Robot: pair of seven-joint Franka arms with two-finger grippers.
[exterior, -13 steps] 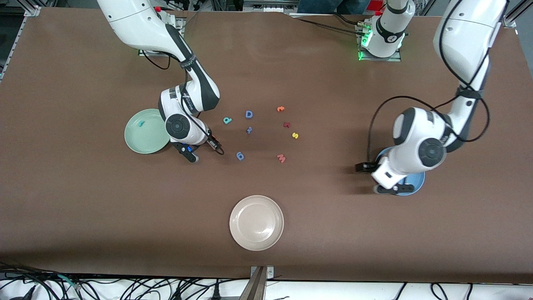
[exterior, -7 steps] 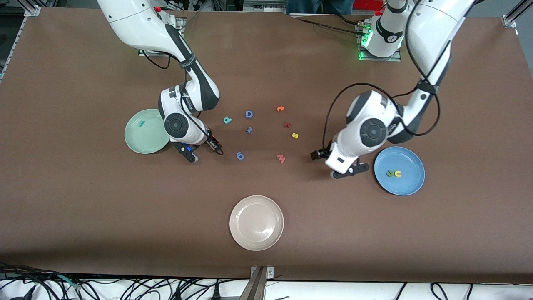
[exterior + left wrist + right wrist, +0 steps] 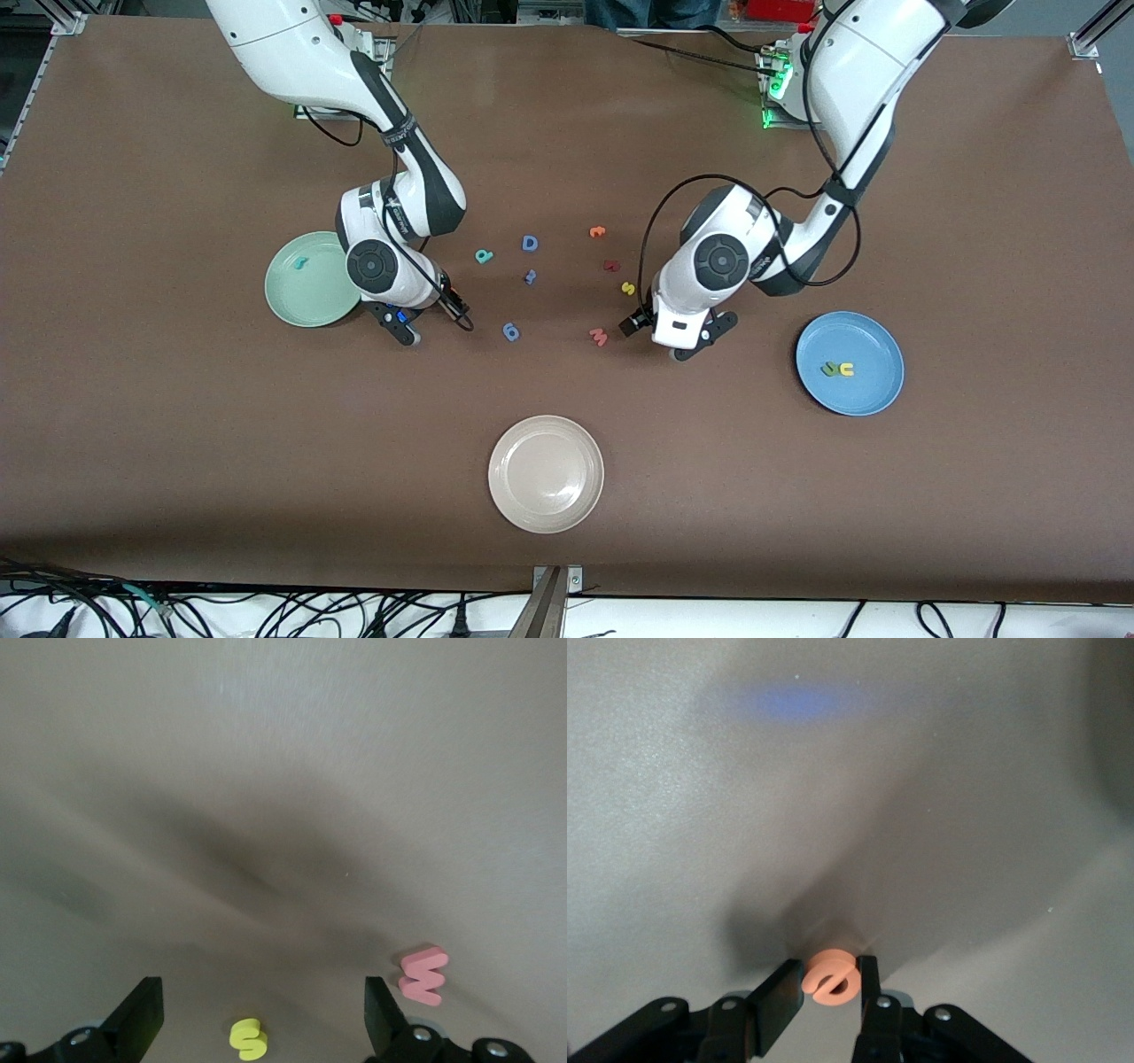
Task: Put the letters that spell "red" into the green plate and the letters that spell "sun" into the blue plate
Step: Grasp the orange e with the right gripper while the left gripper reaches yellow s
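We note the right end effector (image 3: pixel 831 992) low over the worktop (image 3: pixel 177 425) just beside the green plate (image 3: pixel 292 306), its fingers (image 3: pixel 778 997) clamped on the orange e (image 3: pixel 830 977); the e sits between the pads, apparently lifted or about to be lifted for the short move to that plate. The e's flat face is toward the wrist camera. Its outline is close to round, so we assign it no clear long axis.

The teal r (image 3: pixel 301 262) already lies in the green plate. The teal d (image 3: pixel 484 256) rests flat on the worktop, between the right arm and the blue capital D (image 3: pixel 530 243).

The left end effector (image 3: pixel 257 1014) hangs above the yellow s (image 3: pixel 249 1038), fingers wide apart and straddling it with room on both sides. We judge this a pre-grasp alignment. The s lies flat, and its long axis runs roughly across the line between the two fingers, so a closure would pinch its narrow width. The pink w (image 3: pixel 423 974) lies just beside one finger and could be nudged.

The olive-green n (image 3: pixel 829 369) and the yellow u (image 3: pixel 847 369) touch each other inside the blue plate (image 3: pixel 873 394). The cream-white plate (image 3: pixel 546 509) holds nothing.
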